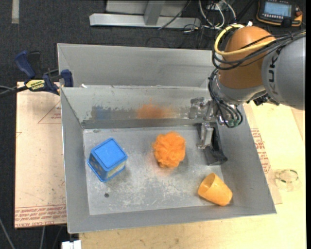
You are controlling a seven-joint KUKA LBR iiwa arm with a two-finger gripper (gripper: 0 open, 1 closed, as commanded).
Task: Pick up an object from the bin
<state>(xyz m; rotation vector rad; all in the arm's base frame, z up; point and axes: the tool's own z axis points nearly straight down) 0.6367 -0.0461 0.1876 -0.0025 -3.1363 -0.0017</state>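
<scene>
We note a fluffy orange pompom ball (170, 150) right of the blue plastic cube (107, 159); farther right, the gripper (208, 146), fingers apart, empty. We judge the ball light, soft, compressible: pinch its middle.

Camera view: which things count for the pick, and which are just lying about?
For the pick:
- gripper, open, holding nothing, at the right of the grey bin
- orange fuzzy ball
- orange cup on its side
- blue box

Lying about, outside the bin:
- clear round thing
- handheld controller
</scene>
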